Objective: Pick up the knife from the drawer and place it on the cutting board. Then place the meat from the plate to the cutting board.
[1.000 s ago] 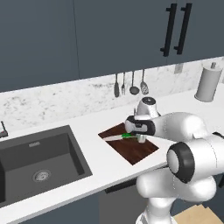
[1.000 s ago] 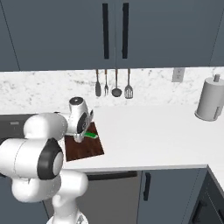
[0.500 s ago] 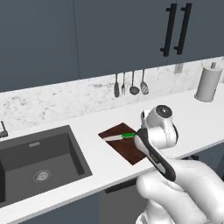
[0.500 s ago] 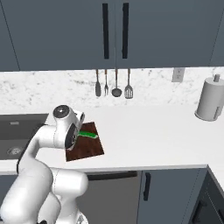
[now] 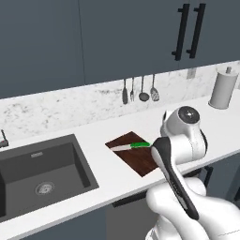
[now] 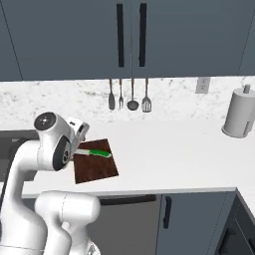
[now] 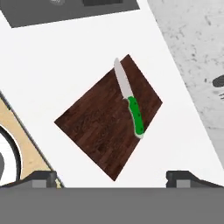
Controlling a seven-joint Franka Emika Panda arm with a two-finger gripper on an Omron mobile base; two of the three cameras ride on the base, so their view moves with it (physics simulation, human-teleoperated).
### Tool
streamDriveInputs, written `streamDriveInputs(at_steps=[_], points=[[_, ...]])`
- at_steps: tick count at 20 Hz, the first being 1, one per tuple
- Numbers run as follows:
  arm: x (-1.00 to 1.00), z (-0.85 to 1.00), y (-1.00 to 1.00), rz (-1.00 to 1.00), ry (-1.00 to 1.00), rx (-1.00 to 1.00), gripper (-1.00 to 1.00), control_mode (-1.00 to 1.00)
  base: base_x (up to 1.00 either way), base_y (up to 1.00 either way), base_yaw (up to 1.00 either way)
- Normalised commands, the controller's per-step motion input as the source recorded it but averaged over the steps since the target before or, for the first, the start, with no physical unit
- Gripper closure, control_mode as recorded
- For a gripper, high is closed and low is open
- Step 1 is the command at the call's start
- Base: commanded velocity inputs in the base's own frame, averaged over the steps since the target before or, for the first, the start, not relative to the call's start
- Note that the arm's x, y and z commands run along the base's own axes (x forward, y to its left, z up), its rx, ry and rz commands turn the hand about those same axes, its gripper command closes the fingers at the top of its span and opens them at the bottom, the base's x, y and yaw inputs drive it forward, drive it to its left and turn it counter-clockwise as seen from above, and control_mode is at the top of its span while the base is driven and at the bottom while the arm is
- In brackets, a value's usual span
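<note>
The knife [image 7: 130, 105], green-handled with a pale blade, lies flat on the dark reddish-brown cutting board [image 7: 96, 127], near its far edge. It also shows in the base views, knife [image 5: 133, 146] on cutting board [image 5: 140, 159], and knife [image 6: 94, 153] on cutting board [image 6: 94, 167]. My gripper [image 7: 113, 178] hangs above the board's near corner, open, with nothing between its fingertips [image 7: 43, 176]. The pale wooden floor shows below the counter edge. The meat and the plate are out of view.
A dark sink [image 5: 42, 173] is set in the white counter left of the board. Dark utensils [image 5: 140, 91] hang on the marbled back wall. A paper towel roll [image 5: 224, 89] stands at the far right.
The hand has lifted off the board and drawn back toward the counter's front. The knife stays lying on the board, free of the fingers.
</note>
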Motion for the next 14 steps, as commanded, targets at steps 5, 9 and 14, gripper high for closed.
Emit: streamDriveInputs(at_steps=[5,9,14], points=[[-0.23,0.77,-0.04,-0.13,0.05,0.04,-1.0,-1.0,0.0,0.0,0.0],[-0.25,0.09,-0.01,-0.03,0.0,0.01,-1.0,1.0,-0.2,0.09,0.0],[0.0,0.0,0.0,0.0,0.0,0.0,-1.0,1.0,-0.93,0.77,0.2]])
